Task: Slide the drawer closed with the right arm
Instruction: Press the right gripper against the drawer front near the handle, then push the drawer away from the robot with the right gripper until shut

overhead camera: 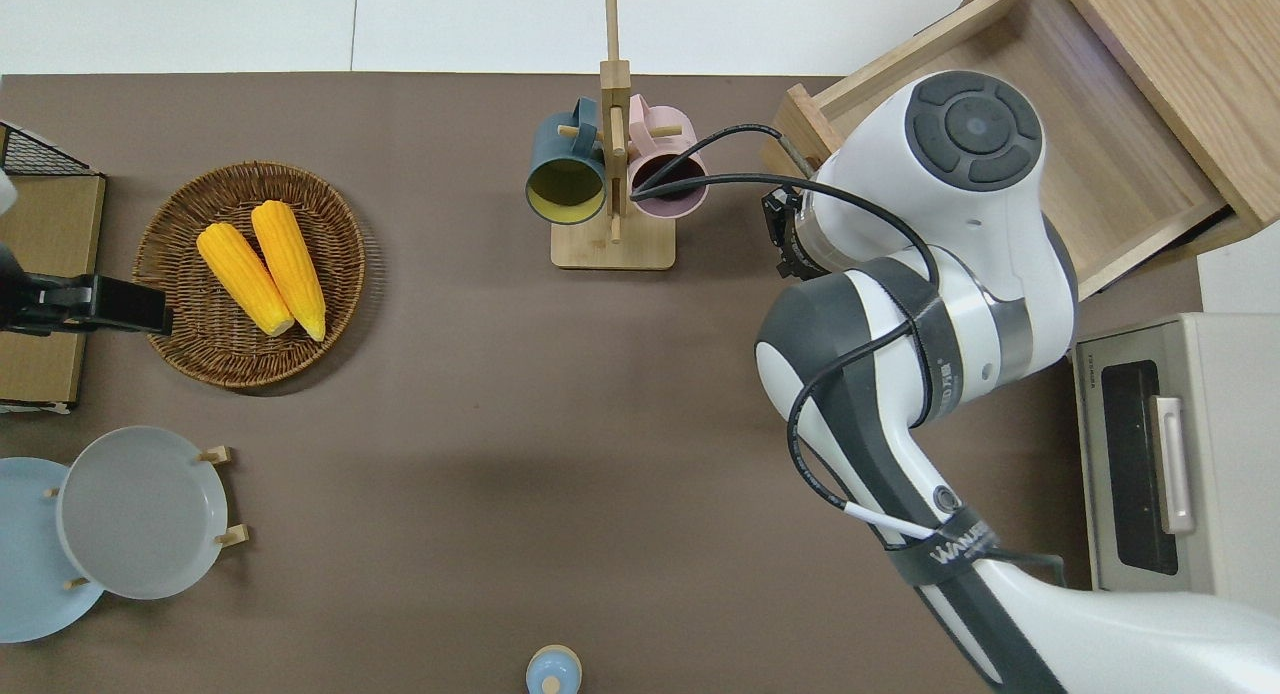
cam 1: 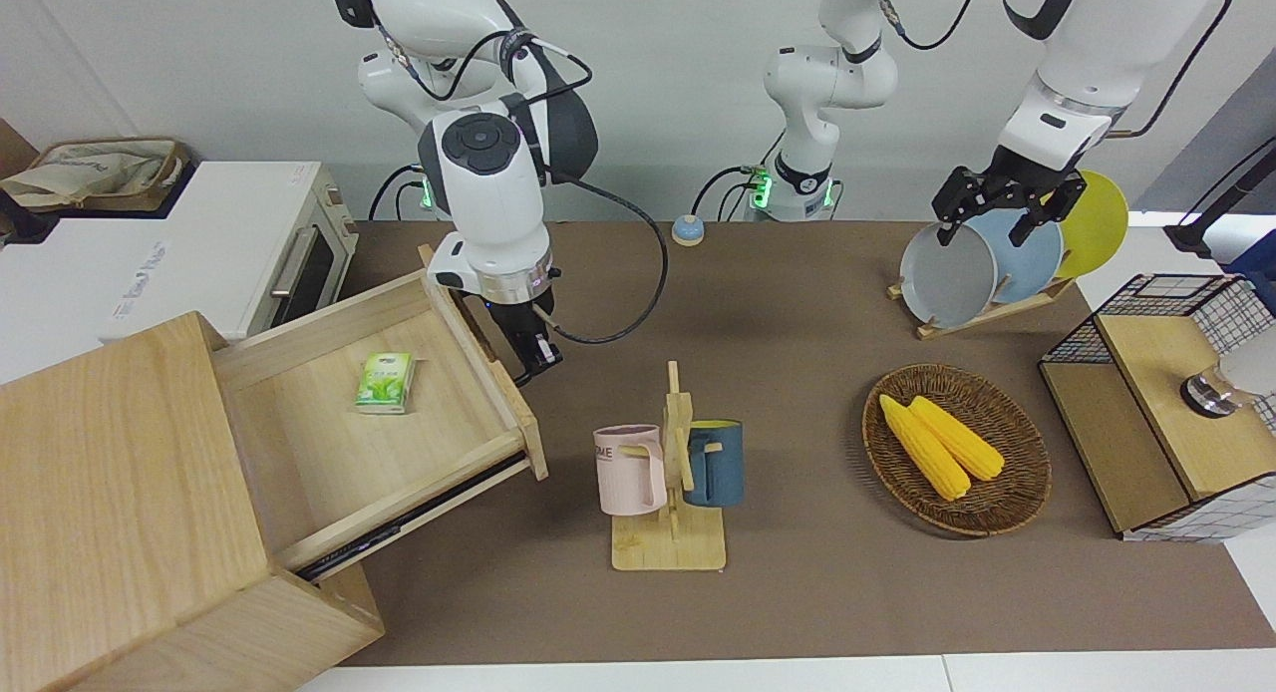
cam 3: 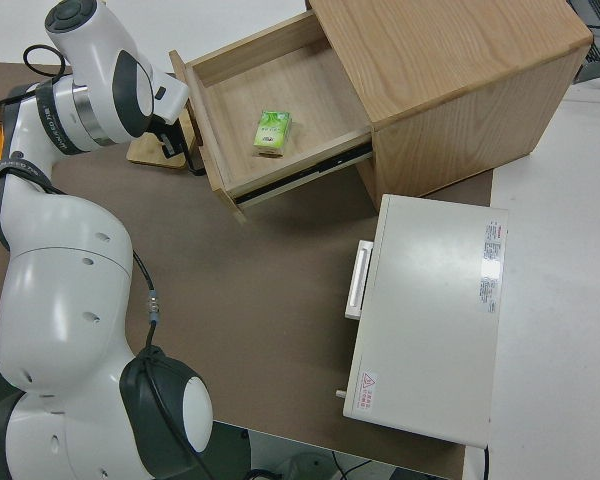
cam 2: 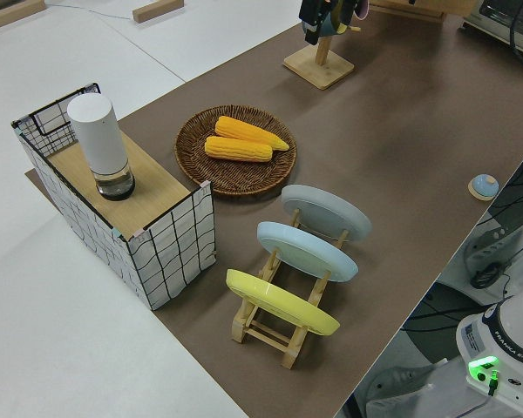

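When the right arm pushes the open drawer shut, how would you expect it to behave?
The drawer rides on dark metal runners, so it probably glides straight. Being rigid wood, it should not flex. The small green packet lying loose inside looks light and may slide. The right gripper is at its front.

A round wicker basket point(cam 1: 1017, 503) holding two yellow corn cobs point(cam 1: 940, 445) sits near a wooden mug stand point(cam 1: 671, 542), perhaps bamboo.

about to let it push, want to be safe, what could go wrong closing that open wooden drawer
The right arm's black two-finger gripper sits at the pale-wood drawer's front panel, near the middle, but an off-centre push might skew the slides and jam it.

The wooden mug rack with pink and blue mugs stands close by; a swinging wrist or cable could knock it.
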